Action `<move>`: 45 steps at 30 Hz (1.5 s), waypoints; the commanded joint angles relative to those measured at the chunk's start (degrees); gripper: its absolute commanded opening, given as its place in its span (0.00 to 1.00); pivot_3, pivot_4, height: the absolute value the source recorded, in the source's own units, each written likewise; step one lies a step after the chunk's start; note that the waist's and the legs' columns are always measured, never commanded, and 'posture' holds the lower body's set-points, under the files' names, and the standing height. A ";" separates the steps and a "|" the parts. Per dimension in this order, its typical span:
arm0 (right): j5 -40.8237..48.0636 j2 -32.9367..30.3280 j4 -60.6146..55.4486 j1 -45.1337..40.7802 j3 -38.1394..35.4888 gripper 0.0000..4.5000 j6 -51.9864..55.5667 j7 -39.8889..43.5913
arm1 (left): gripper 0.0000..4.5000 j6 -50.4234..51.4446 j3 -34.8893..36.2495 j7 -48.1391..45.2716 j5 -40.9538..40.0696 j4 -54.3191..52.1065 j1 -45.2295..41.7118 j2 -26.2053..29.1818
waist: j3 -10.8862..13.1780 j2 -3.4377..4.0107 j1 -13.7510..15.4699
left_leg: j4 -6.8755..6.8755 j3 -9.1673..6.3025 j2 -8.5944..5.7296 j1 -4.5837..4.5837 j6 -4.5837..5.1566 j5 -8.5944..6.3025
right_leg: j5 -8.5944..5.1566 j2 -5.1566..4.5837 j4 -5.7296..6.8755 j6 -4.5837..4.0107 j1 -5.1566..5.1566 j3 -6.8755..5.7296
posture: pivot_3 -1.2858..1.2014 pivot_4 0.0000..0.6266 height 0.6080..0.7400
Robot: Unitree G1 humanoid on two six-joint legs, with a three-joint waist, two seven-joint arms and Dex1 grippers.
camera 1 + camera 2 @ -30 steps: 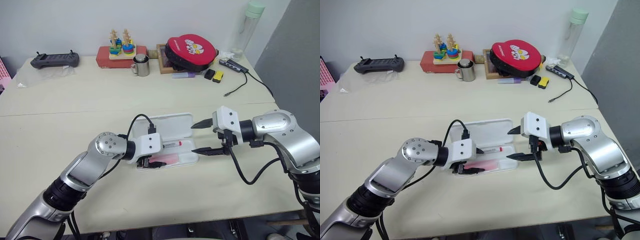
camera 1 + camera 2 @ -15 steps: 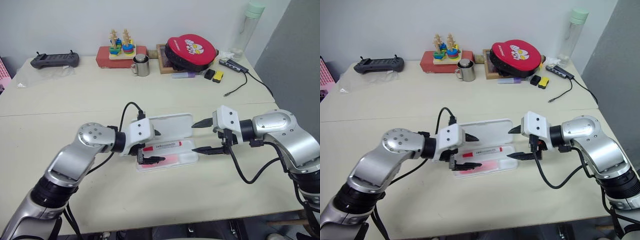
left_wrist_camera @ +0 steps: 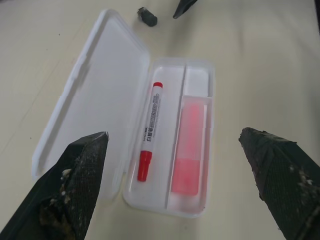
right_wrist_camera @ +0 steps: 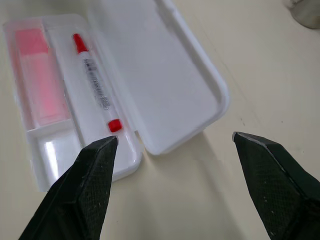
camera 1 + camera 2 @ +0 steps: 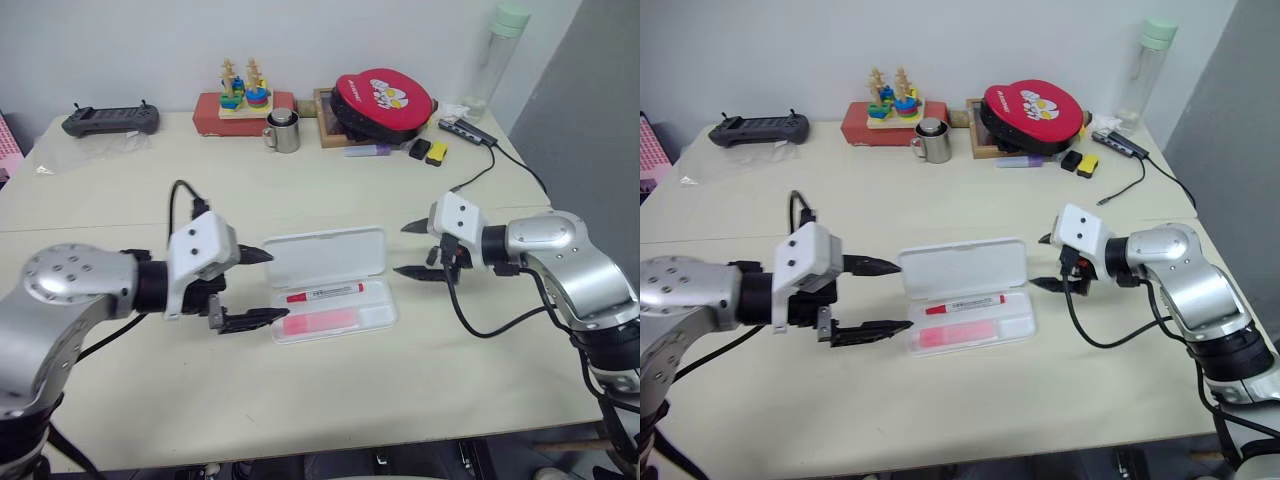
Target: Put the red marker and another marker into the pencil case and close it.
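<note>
The pencil case [image 5: 335, 285] lay open near the middle of the cream table [image 5: 120, 210], its long axis running left to right and its lid folded flat on the far side. In the tray, the red marker [image 5: 323, 293] lay along that same axis in the far compartment, its red cap toward my left and the red end toward my right. The pink highlighter [image 5: 318, 320] lay parallel just nearer me, in the long near compartment. My left gripper [image 5: 258, 287] hung just left of the case, empty, fingers spread wide and pointing right toward it, forearm reaching in from the left. My right gripper [image 5: 410, 250] hovered just right of the case, also empty and spread, pointing left. Along the far edge by the white wall stood a metal mug [image 5: 283, 131], a red round case [image 5: 383, 101], a controller [image 5: 109, 121] and a clear bottle [image 5: 495, 60].
</note>
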 commanded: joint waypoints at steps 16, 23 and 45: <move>-5.07 4.88 16.88 0.05 -2.30 0.86 3.44 -10.49 | 1.00 2.80 4.10 14.21 -3.57 -5.96 -0.64 0.74 | 0.00 0.00 -0.03 | -0.03 0.04 -0.01 0.02 0.00 0.00 | 0.08 0.00 0.01 -0.14 0.00 0.03 | 0.52 0.24 1.00; -4.88 5.41 20.13 0.47 -2.86 0.86 5.08 -11.84 | 1.00 1.50 2.52 15.31 -3.33 -5.29 -0.78 0.79 | 0.00 0.00 -0.04 | -0.03 0.04 -0.01 0.02 -0.01 0.00 | 0.08 0.00 0.01 -0.13 0.00 0.03 | 0.52 0.24 1.00; -1.98 3.15 15.26 1.25 -4.38 0.33 7.51 -5.98 | 1.00 -0.66 2.22 15.84 -3.20 -4.28 1.02 1.06 | 0.00 0.00 0.07 | -0.02 0.03 -0.01 0.03 -0.01 0.00 | 0.06 0.00 0.00 -0.09 0.03 0.03 | 0.52 0.24 1.00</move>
